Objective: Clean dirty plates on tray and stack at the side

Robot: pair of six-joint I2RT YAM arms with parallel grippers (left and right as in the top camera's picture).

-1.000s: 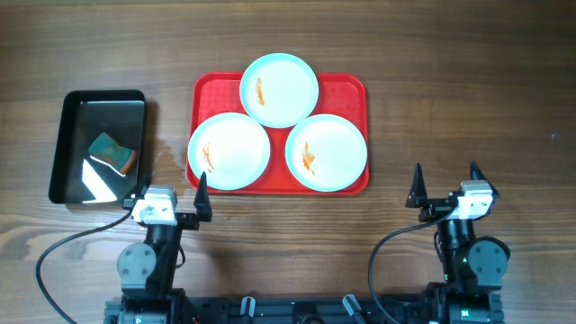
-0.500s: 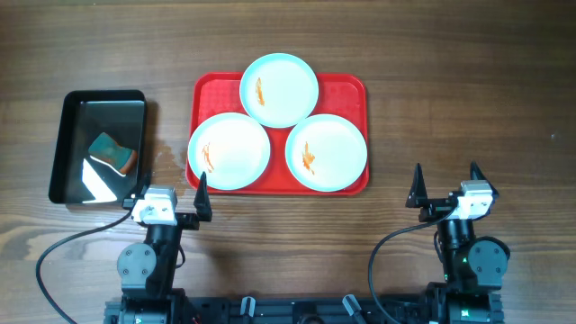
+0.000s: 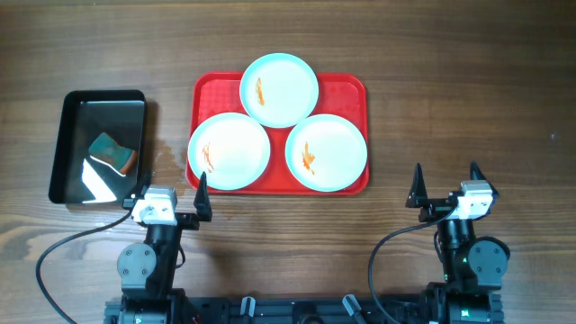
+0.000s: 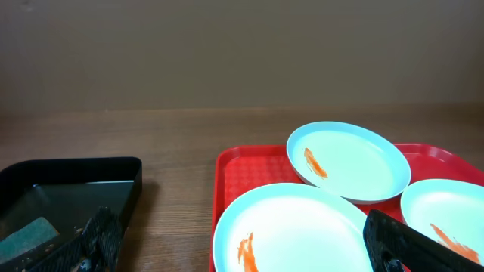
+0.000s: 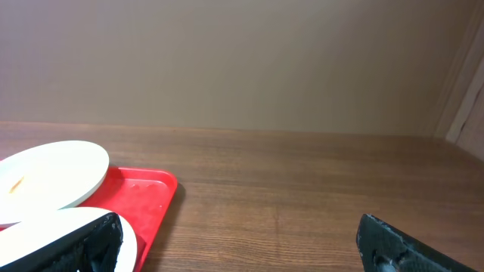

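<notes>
The red rectangular tray [image 3: 346,87] has rounded corners and a low rim. On it, in a triangle, lie the far plate [image 3: 279,90], the left plate [image 3: 229,150] and the right plate [image 3: 326,152]. All 3 are round, shallow and pale mint-white, each with 1 small orange smear. The far plate overlaps the other 2 rims, and the left plate sits just inside the tray's left edge.
</notes>
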